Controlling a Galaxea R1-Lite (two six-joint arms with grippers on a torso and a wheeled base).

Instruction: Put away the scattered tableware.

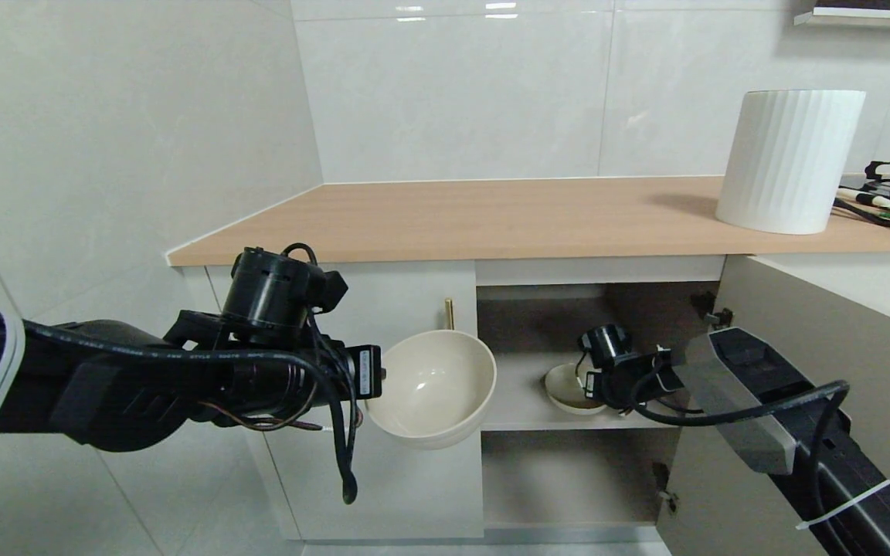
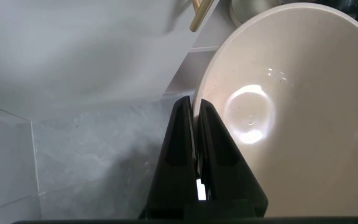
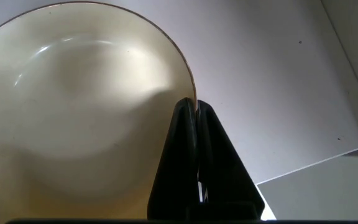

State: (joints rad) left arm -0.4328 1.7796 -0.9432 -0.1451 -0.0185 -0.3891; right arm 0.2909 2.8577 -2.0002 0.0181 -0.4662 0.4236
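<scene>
The big bowl [image 1: 433, 394] is gripped at its rim by the L fingers [image 2: 180, 140], in front of the shut door [image 1: 406, 297]. The small dish [image 1: 565, 386] is pinched by the R fingers [image 3: 182, 143] inside the open cupboard [image 1: 538, 324], to the right.

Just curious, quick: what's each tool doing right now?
Left tool: closed, holding the bowl.
Right tool: closed, holding the small dish.

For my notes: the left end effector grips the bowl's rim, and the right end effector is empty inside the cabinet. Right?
No: the right end effector is not empty; it grips the rim of a dish inside the cabinet, as the right wrist view shows.
</scene>
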